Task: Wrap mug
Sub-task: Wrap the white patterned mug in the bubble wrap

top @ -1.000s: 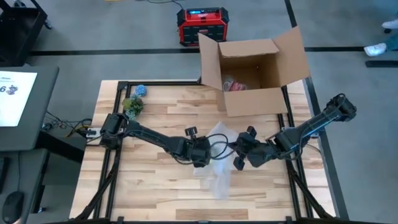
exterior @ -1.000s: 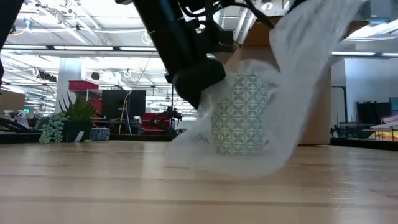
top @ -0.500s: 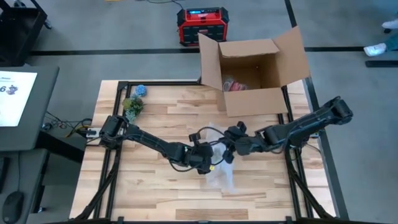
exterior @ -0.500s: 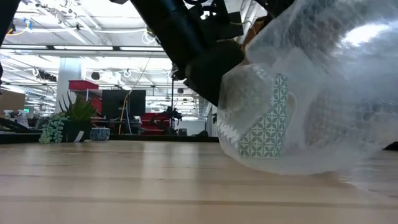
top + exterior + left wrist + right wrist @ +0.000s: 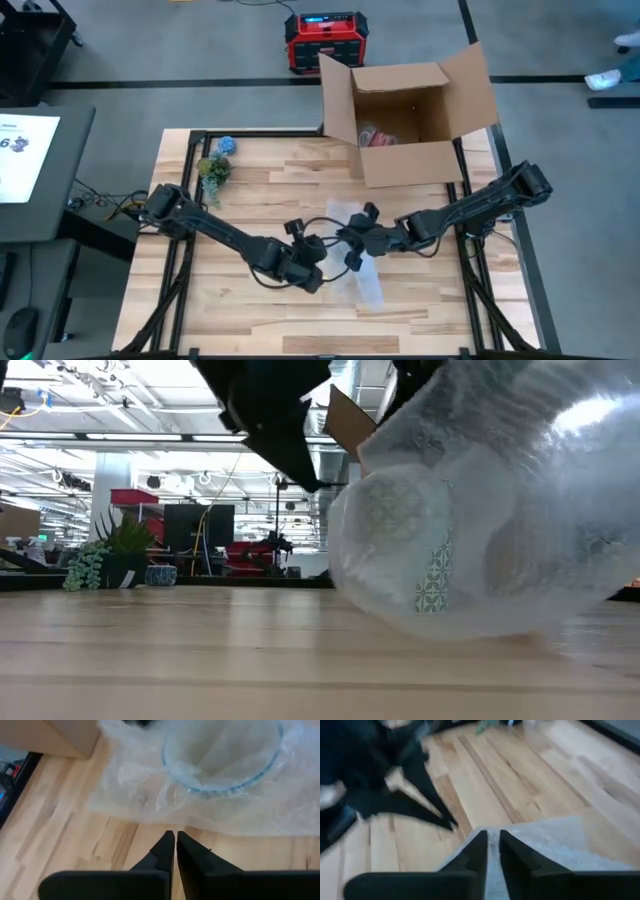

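Far left of the wooden desk [image 5: 250,190]: small green plant [image 5: 212,170] and blue ball [image 5: 227,144] at the back corner, seen in the low view as greenery well behind the action. Left claw [image 5: 312,281] low over the boards near the desk's middle, fingers pressed together with nothing between them, tips just short of the bubble wrap [image 5: 150,785] in its wrist view. Mug [image 5: 405,550] standing upright at the desk's centre, swathed in the bubble wrap [image 5: 520,510], green lattice pattern showing through the plastic, open rim [image 5: 220,765] facing the left wrist camera. Sheet spread flat on the boards around it, trailing toward the front edge in the high view. Right claw [image 5: 352,252] just right of the left one, above the wrapped bundle, fingers pinched on an edge of the bubble wrap [image 5: 555,845]. Farther back and right: open cardboard box [image 5: 405,110] at the desk's rear edge, something red inside.
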Available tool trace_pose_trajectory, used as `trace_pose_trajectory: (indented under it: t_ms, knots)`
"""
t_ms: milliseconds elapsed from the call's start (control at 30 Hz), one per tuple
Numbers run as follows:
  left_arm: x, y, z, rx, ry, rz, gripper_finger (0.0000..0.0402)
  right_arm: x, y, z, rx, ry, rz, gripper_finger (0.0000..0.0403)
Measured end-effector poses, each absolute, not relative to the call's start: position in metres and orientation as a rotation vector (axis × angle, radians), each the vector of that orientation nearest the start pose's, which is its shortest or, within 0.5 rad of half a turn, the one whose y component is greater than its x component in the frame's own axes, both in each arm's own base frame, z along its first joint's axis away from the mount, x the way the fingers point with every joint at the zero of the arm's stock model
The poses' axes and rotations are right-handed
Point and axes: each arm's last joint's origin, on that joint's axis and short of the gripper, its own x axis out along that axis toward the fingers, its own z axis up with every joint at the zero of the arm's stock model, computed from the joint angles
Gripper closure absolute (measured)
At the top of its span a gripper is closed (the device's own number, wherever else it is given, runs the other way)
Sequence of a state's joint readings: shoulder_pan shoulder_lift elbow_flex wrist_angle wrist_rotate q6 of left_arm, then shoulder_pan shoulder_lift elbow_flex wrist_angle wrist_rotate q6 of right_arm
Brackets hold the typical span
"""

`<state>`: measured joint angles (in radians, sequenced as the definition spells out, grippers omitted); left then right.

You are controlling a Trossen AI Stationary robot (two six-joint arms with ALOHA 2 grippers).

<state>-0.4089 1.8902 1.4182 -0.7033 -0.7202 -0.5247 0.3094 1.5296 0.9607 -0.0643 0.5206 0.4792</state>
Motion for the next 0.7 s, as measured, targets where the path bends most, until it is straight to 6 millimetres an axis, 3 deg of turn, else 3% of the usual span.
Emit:
trace_pose_trajectory:
  t_ms: [167,367,533,700]
  knots:
    - [0.365,-0.138,0.194,0.158,0.855,0.539,0.0402,0.321,0.078,0.217,0.208,0.552,-0.333,0.0277]
    - [0.358,-0.148,0.187,0.17,0.77,0.555,0.0402,0.332,0.079,0.198,0.205,0.611,-0.235,0.0199]
    - [0.35,-0.166,0.202,0.175,0.677,0.541,0.0402,0.332,0.081,0.203,0.207,0.591,-0.192,0.0175]
    - [0.344,-0.176,0.205,0.207,0.643,0.549,0.0402,0.331,0.084,0.221,0.22,0.524,-0.136,0.0175]
